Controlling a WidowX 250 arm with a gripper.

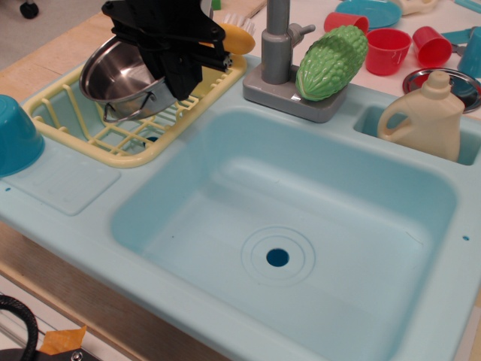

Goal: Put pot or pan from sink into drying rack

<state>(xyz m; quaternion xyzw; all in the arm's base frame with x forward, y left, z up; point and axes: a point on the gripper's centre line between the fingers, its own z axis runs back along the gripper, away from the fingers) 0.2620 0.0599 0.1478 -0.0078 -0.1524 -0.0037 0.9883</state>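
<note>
The black gripper is clamped on the right rim of the steel pot and holds it tilted over the pale yellow drying rack, with the open bowl of the pot facing up and toward the camera. One thin wire loop handle hangs at the front of the pot, low over the slats of the rack; whether the pot's underside touches the rack cannot be told from this view. The large light blue sink lies to the right of the rack, with its round drain hole showing dark blue at the bottom. Behind the sink stands a grey faucet on a grey base, and a bumpy green toy vegetable leans against that base. To the right, a cream bottle with a handle and a screw cap stands in the smaller side basin; it carries no readable label, and no brand or writing can be made out anywhere in the scene. Beyond it on the table are three red cups, a blue plate and a flat round metal lid, partly behind the bottle. A blue bowl sits at the left edge, just beside the rack, and a yellow object shows behind the rack's far corner.
</note>
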